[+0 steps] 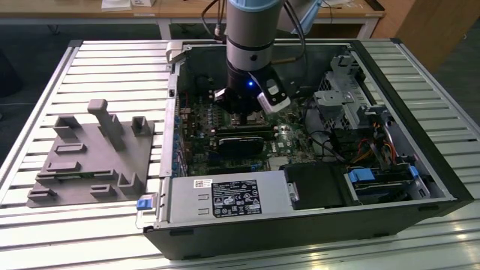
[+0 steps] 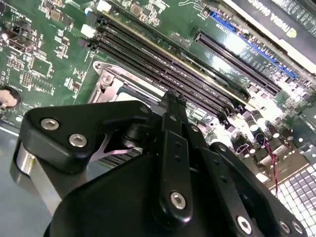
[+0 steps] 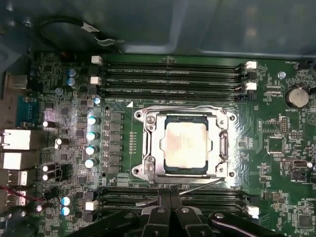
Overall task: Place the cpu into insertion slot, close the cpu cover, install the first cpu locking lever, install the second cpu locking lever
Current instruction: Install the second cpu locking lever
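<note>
In the first wrist view the cpu (image 3: 185,144) lies flat in the insertion slot (image 3: 139,171), its dull silver top facing up. The silver cpu cover (image 3: 153,148) lies down around it, and the chip shows through its window. One thin locking lever (image 3: 177,107) runs along the socket's far edge. A second lever (image 3: 200,185) slants loose along the near edge, close to my fingertips. My gripper (image 3: 170,196) is shut, its tips just off that near edge. It hangs low over the socket corner (image 2: 109,81) in the second wrist view. The arm reaches into the open case in the exterior view, where my gripper (image 1: 248,119) is.
Long black memory slots (image 3: 173,74) flank the socket on both sides. A black card (image 1: 241,143) sits just in front of the gripper, with the power supply (image 1: 225,198) beyond it. Drive bays (image 1: 352,107) fill the exterior view's right. A grey fixture (image 1: 90,157) stands outside the case.
</note>
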